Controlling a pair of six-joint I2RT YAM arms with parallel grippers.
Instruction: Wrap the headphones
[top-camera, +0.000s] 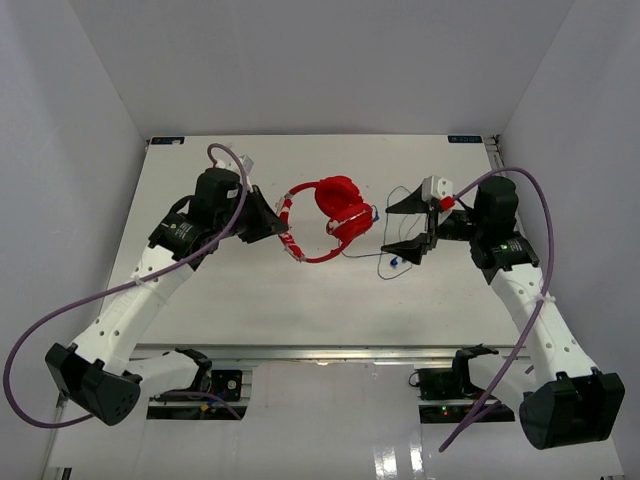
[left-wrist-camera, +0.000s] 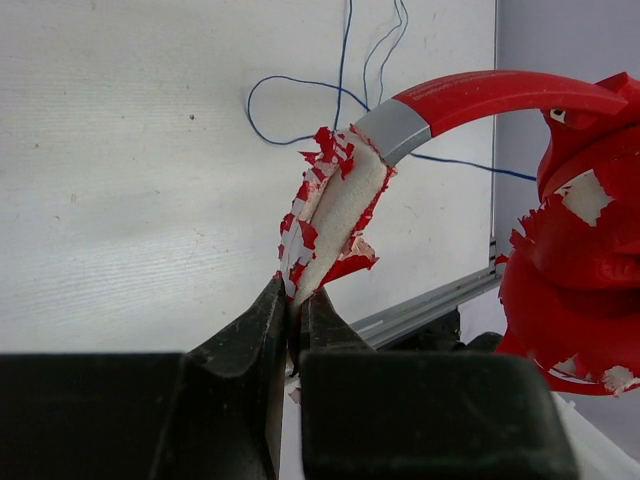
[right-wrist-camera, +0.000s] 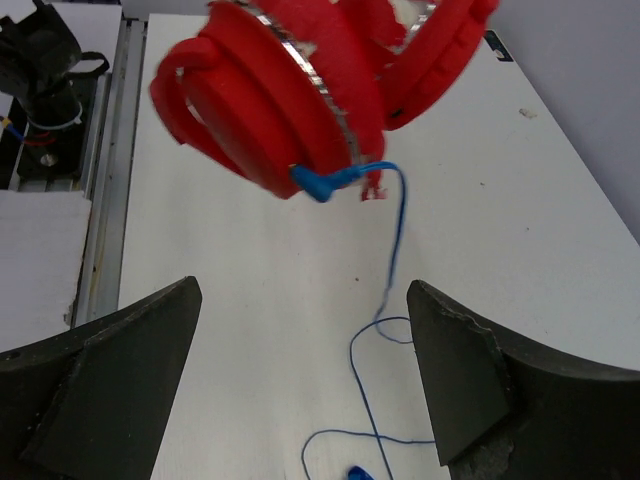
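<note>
Top external view: fixed high, above and behind the arm bases, facing down and forward. It takes in the whole tabletop (top-camera: 300, 300), with the near edge at the bottom of frame, the far edge at the top, and both arms in full. Distant.

Left wrist view: mounted just behind the left gripper (left-wrist-camera: 295, 300), looking along its fingers. Very close. The headphones (left-wrist-camera: 470, 100) fill the middle and right of frame, with tabletop behind.

Right wrist view: mounted behind the right gripper (right-wrist-camera: 302, 290), fingers at the bottom corners, looking down across the tabletop, whose near edge runs along the left of frame. Close.

Shared: all three views hold the headphones and their blue cable (right-wrist-camera: 398, 250). The two wrist views face them from opposite sides.
</note>
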